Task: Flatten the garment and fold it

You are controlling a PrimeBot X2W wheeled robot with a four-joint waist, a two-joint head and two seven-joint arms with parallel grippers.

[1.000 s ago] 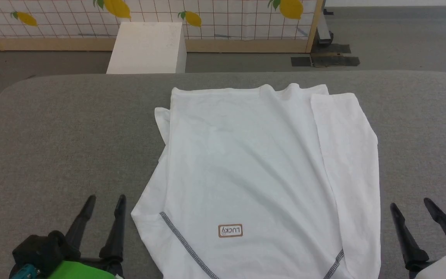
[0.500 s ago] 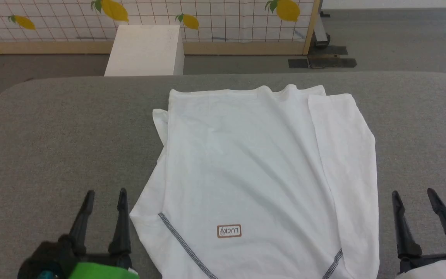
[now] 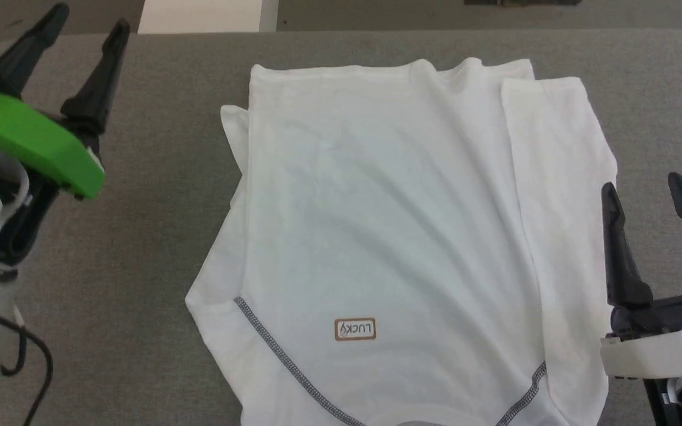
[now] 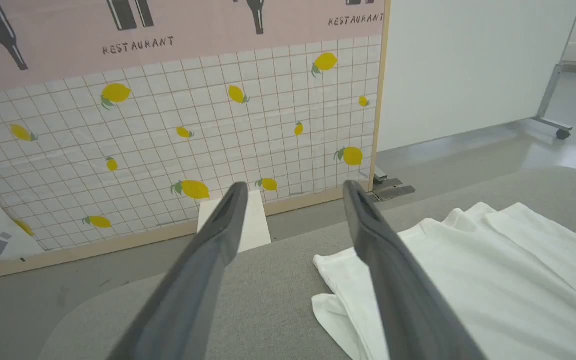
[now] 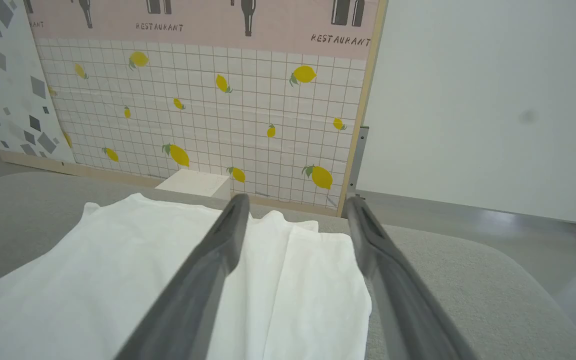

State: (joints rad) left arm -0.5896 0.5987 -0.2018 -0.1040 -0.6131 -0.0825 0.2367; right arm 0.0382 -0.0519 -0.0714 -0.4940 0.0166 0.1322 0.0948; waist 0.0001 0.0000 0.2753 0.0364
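The left end effector [image 3: 89, 19] hangs over the far left part of the grey surface [image 3: 140, 236], its two dark fingers spread well apart with nothing between them. A green housing [image 3: 27, 142] sits just behind the fingers. It is clear of the garment's [image 3: 388, 207] left edge. In the left wrist view, this end effector [image 4: 294, 186] points towards a tiled partition printed with lemons [image 4: 168, 140]. A white box [image 4: 255, 230] stands on the floor beyond the surface's far edge, and the garment [image 4: 468, 270] lies off to the side of the fingers.

The garment lies spread across the middle of the surface, mostly flat with soft creases. A small flap of cloth pokes out at its far left corner. Dark zigzag stitching [image 3: 282, 355] runs diagonally across the near part, next to a small brown-framed label [image 3: 355, 329]. A long strip of cloth [image 3: 554, 177] lies folded over the body along its right side. The white box [image 3: 205, 15] shows past the far edge of the surface.

The right end effector [image 3: 642, 183] hovers at the garment's right edge, fingers spread wide and empty. The inner finger is just beside the folded strip. In the right wrist view, this end effector [image 5: 296, 199] looks over the garment [image 5: 93, 270] towards the lemon partition [image 5: 218, 115] and the white box [image 5: 193, 182].
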